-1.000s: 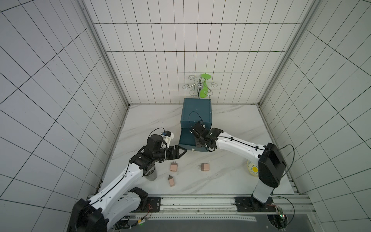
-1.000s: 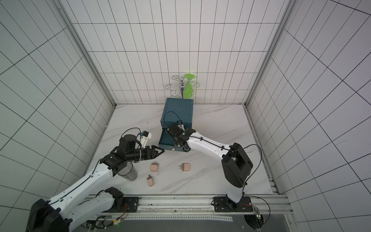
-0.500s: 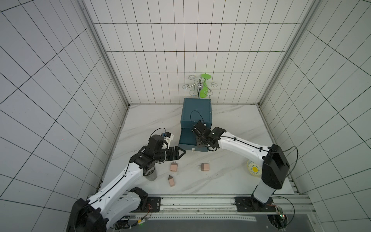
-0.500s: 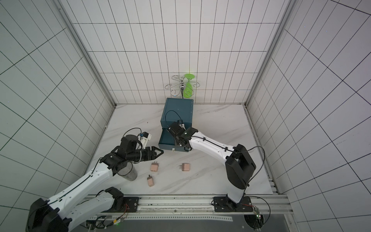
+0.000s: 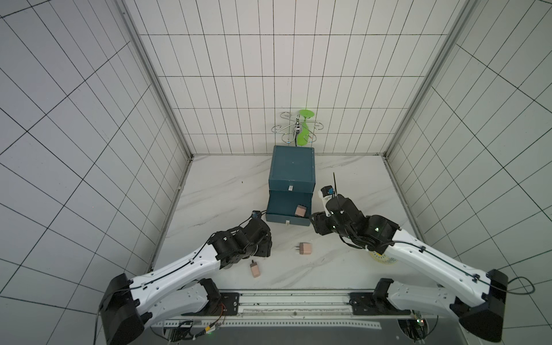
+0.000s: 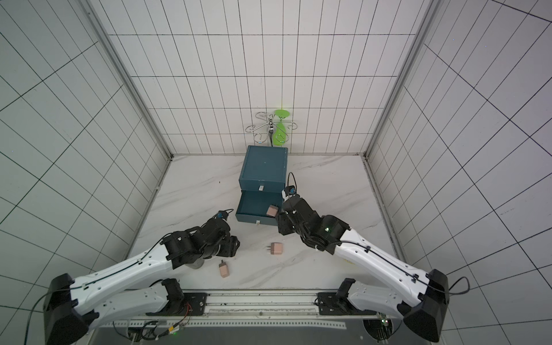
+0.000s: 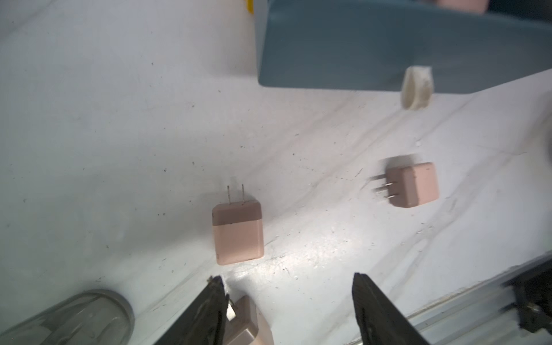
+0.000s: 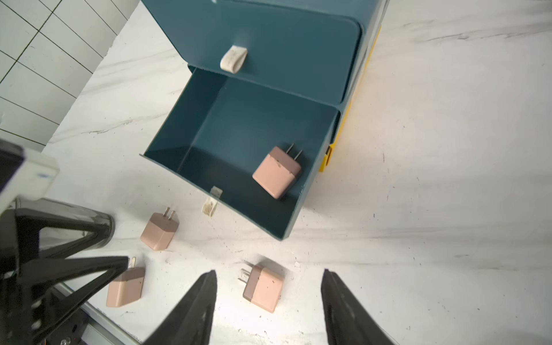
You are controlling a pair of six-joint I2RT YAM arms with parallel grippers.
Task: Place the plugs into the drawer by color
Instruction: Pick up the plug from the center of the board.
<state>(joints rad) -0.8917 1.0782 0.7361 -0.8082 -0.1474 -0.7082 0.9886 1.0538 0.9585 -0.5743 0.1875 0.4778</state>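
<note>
In the left wrist view a pink plug [image 7: 249, 324] is cut off by the picture's edge, partly behind the left pincer [image 7: 287, 276]; a second plug [image 7: 413, 185] is motion-blurred; the open lower drawer's front partly hides its contents.

White marbled table [image 5: 227, 191]: drawer unit [image 5: 292, 167] at twelve o'clock, pink plug [image 5: 305, 248] at six, second plug [image 5: 254, 270] at seven, third plug [image 8: 159, 231] just beyond it, grey cup [image 6: 197, 264] at eight, yellow disc [image 5: 382, 258] at four.
</note>
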